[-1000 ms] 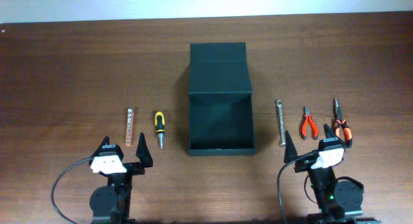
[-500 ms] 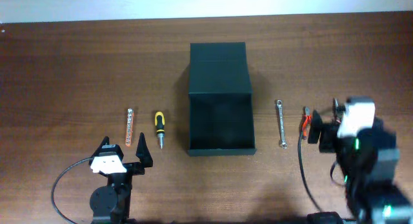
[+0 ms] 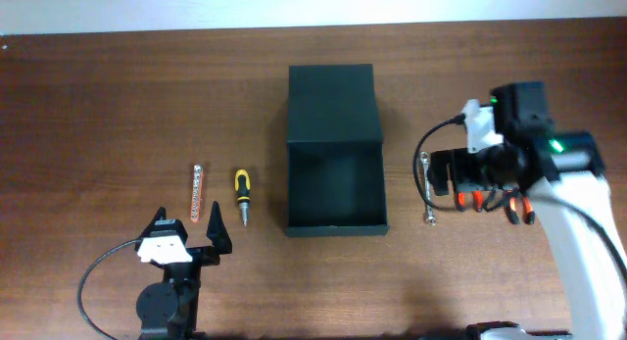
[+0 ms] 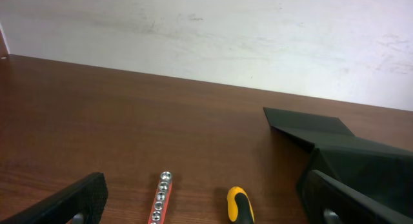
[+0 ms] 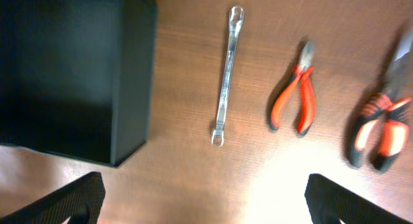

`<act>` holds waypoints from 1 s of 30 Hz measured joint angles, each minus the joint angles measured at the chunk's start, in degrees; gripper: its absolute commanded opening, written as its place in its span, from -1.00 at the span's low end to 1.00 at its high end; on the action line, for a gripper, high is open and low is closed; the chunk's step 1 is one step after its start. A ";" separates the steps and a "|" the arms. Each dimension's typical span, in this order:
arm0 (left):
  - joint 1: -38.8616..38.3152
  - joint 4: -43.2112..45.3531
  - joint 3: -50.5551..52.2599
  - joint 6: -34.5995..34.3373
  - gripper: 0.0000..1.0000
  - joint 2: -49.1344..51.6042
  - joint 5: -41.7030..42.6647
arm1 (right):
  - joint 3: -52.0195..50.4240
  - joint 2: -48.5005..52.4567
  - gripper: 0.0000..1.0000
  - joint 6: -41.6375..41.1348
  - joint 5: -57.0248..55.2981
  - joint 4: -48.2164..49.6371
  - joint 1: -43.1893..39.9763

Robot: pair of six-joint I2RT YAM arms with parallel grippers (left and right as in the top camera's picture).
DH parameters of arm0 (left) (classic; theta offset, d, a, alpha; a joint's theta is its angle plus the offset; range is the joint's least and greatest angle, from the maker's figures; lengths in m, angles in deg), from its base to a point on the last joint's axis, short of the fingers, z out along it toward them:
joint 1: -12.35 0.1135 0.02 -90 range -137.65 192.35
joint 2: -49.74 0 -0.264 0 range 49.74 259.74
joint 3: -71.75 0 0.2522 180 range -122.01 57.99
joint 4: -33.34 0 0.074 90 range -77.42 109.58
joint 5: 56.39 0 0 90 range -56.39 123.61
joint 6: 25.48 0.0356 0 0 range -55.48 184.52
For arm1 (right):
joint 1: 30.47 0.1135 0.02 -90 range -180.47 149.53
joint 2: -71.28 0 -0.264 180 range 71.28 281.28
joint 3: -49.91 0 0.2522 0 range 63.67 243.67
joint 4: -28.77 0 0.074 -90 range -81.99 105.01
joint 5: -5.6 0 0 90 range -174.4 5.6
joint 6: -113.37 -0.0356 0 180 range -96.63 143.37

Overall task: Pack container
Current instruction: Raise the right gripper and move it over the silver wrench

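The container (image 3: pixel 333 188) is a matte black box in the middle of the table, standing open with its flat lid (image 3: pixel 331 103) folded back on the far side. It also shows in the right wrist view (image 5: pixel 71 75) and the left wrist view (image 4: pixel 352 153). My left gripper (image 3: pixel 187 234) rests open near the front edge, with nothing between its fingers (image 4: pixel 208 208). My right gripper (image 3: pixel 477 178) hovers open above the tools to the right of the container, and it holds nothing (image 5: pixel 208 201).
A red socket rail (image 3: pixel 197 193) and a yellow-black screwdriver (image 3: pixel 241 195) lie left of the container. On its right lie a silver wrench (image 5: pixel 224 75), red pliers (image 5: pixel 297 95) and orange-black long-nose pliers (image 5: pixel 381 130). A white wall runs along the table's far edge.
My right arm has swung forward over the wrench and pliers, still open. The left arm has not moved.
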 measured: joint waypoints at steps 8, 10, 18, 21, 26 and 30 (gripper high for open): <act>0.00 0.00 0.00 0.00 0.99 0.00 0.00 | 8.63 15.61 0.98 0.02 0.81 -6.12 -1.62; 0.00 0.00 0.00 0.00 0.99 0.00 0.00 | 11.63 17.66 0.98 0.00 0.81 -6.43 -2.36; 0.00 0.00 0.00 0.02 0.99 -0.02 0.00 | 15.30 19.04 0.98 1.05 0.79 -1.44 -3.10; 0.00 0.00 0.00 0.02 0.99 0.00 0.00 | 15.32 19.08 0.98 1.92 -0.09 -1.46 -3.10; 0.00 0.00 0.00 0.00 0.99 0.00 0.00 | 15.32 19.12 0.98 2.43 -1.90 -1.46 -3.10; 0.00 0.00 0.00 0.02 0.98 0.00 0.00 | 15.26 20.02 0.98 2.80 -2.40 -1.44 -3.10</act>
